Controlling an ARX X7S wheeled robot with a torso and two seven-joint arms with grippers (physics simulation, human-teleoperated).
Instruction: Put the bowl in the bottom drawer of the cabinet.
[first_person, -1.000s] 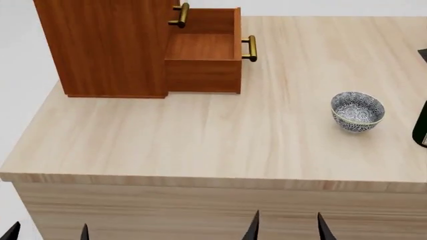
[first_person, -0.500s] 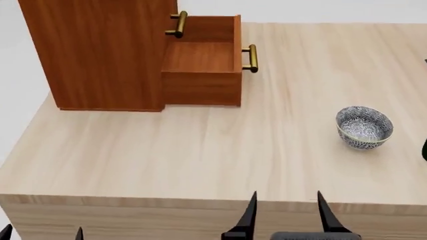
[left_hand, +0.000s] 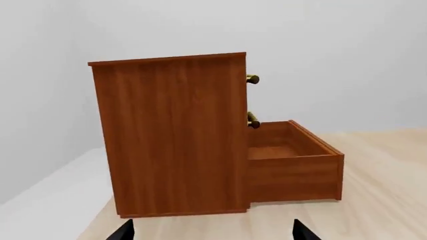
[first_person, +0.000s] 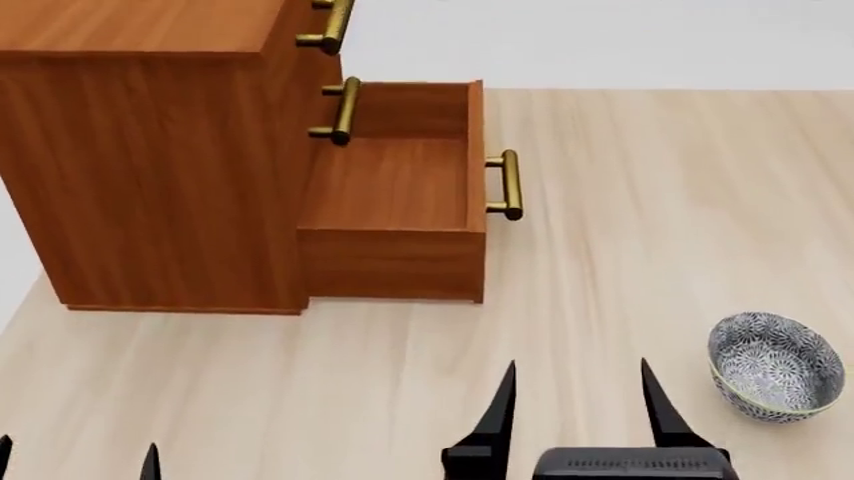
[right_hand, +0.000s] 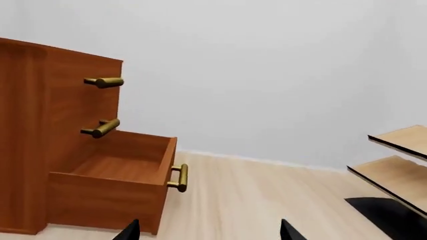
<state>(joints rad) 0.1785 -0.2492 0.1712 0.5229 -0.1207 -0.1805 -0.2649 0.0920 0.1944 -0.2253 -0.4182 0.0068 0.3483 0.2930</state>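
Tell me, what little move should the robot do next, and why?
Probably swing the right gripper toward its right side, over the bowl. Its jaws are open and empty, the bowl sits on the table apart from it, and the bottom drawer is already open.

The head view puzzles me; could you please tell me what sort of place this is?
Probably a bare simulated tabletop test scene: a light wooden table against blank white surroundings, holding a three-drawer cabinet and a patterned bowl.
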